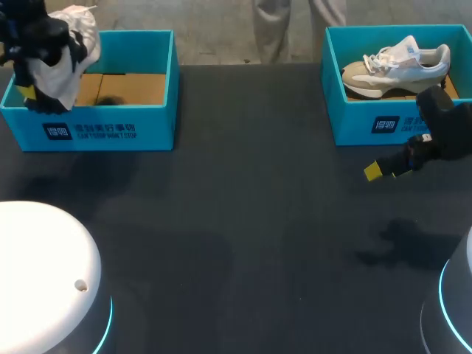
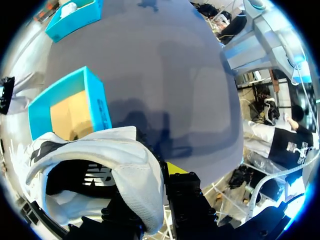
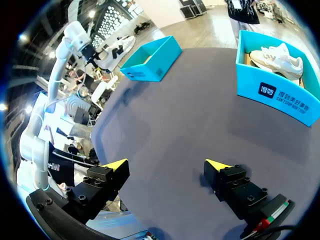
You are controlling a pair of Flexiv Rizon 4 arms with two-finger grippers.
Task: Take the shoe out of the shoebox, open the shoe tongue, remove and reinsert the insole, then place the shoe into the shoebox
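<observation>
Aloft, left tool (image 2: 145, 172) grips shoe (image 2: 100, 150) over printed shoebox (image 2: 96, 97).

The right tool (image 3: 167, 167) hangs above the dark table (image 3: 170, 110), its two yellow-tipped fingers spread wide apart. Ahead and off to one side, a blue shoebox (image 3: 280, 95) holds a pale shoe (image 3: 277, 55). A second blue shoebox (image 3: 155, 62) stands farther ahead, well apart.

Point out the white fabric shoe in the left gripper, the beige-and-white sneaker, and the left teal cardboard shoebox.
white fabric shoe (image 2: 131, 162): left wrist view, on its white outer side.
beige-and-white sneaker (image 1: 397, 65): head view, on its side panel.
left teal cardboard shoebox (image 1: 156, 127): head view, on its front wall.
</observation>
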